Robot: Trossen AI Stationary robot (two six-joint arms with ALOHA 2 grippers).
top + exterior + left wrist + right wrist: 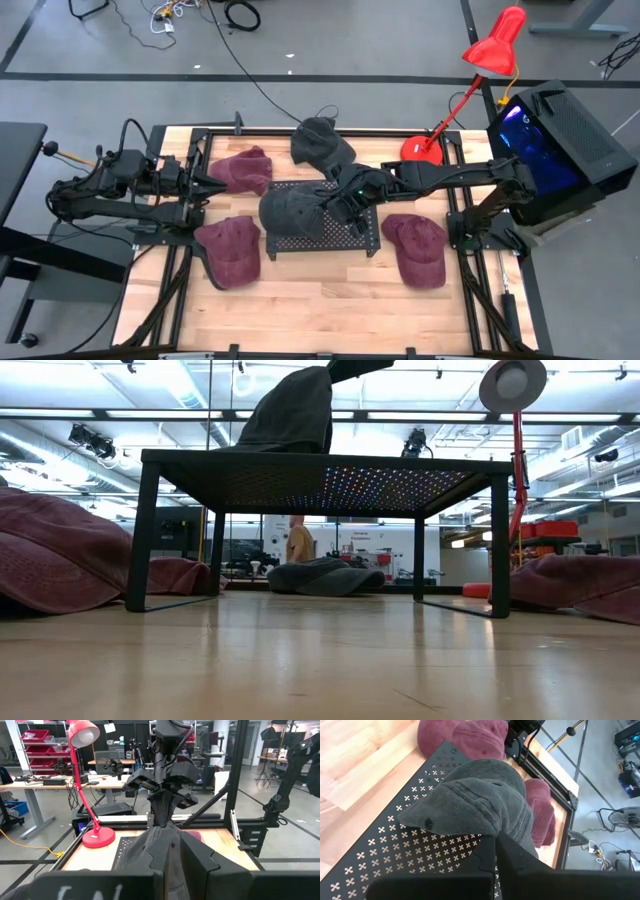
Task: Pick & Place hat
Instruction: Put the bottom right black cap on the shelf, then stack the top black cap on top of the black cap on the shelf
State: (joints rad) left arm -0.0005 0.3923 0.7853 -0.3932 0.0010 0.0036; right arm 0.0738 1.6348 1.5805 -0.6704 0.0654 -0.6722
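Right gripper (338,203), fingers clamped together on the dark grey fabric cap (292,209), holds it over the black perforated metal stand (345,236) at frame centre, long axis left-right, brim pointing left.

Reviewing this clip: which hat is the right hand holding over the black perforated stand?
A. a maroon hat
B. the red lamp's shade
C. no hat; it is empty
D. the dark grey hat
D: the right hand is shut on the dark grey hat, which hangs over the perforated stand; the right wrist view shows the grey fabric pinched between its fingers, while the maroon hats lie on the table.
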